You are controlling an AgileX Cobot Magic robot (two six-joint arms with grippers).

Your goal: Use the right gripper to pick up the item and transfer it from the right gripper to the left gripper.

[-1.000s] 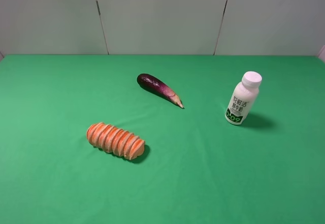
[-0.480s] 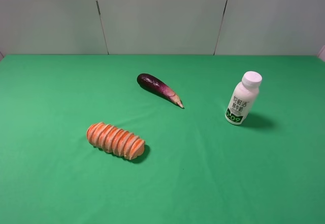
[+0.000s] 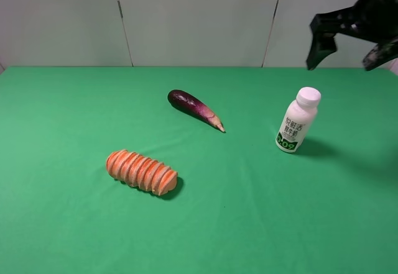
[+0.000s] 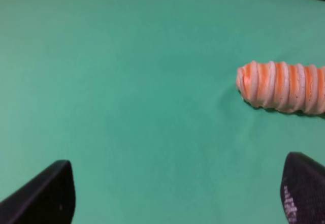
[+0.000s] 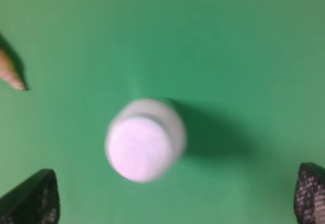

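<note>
1. Shows the right gripper (image 3: 340,63) in the air above the item (image 3: 297,120), jaws spread wide, holding and touching nothing.
2. Places the item, a white capped bottle, upright on the green table (image 3: 261,224), right side (blurred in the right wrist view).
3. Shows the left gripper (image 4: 175,193) spread wide near the bread loaf (image 4: 282,87), holding nothing.
4. Sets the eggplant (image 3: 194,109) mid-table, apart from both.
</note>
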